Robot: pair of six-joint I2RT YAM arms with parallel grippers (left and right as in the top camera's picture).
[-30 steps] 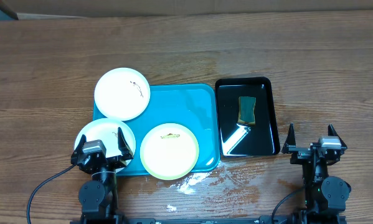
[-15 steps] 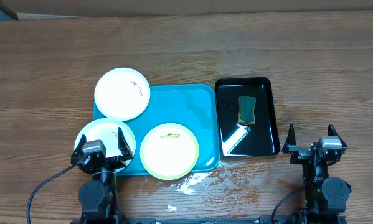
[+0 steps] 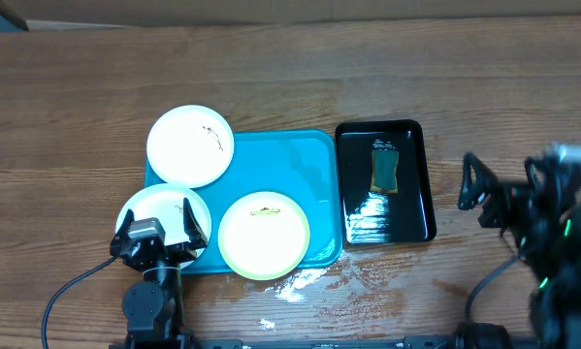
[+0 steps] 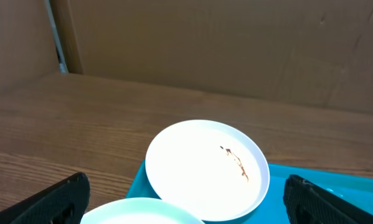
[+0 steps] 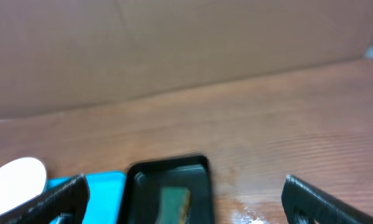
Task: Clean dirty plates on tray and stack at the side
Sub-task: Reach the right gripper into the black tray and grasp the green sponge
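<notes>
Overhead view, twelve o'clock pointing away from the robot.

Nearest, at seven o'clock on the wood-grain worktop [image 3: 77,97]: left claw [image 3: 160,229], spread wide and empty, poised over the near edge of a white plate [image 3: 159,202] marked with a thin dark smear. Not touching, well above it. Just beside that plate, toward three o'clock: pale yellow-green plate [image 3: 264,235] with a short brownish smear, resting on the near part of the turquoise tray [image 3: 309,165] and overhanging its near rim. Small wet splashes [image 3: 305,281] on the wood at six o'clock of this plate. Over at four o'clock on the worktop, well apart from the turquoise tray: right claw [image 3: 503,179], blurred, likewise wide and holding nothing.

Farther out, just beside the turquoise tray's three o'clock side: glossy black tray [image 3: 416,208], wet, with a green-and-yellow sponge [image 3: 384,172] in its far half. Long axis of the sponge running twelve to six. Sponge at roughly nine o'clock from the right claw, near it, and well apart from the left claw. Probably the deciding relation for wiping: right arm for the sponge, fingers closing across its short width, left arm for steadying the plate beneath it.

Farthest: second white plate [image 3: 190,145] with a dark squiggle, over the tray's far left corner. No stack begun at the side. Open wood to the right and beyond, then a brown cardboard wall [image 5: 174,50] at twelve o'clock.
</notes>
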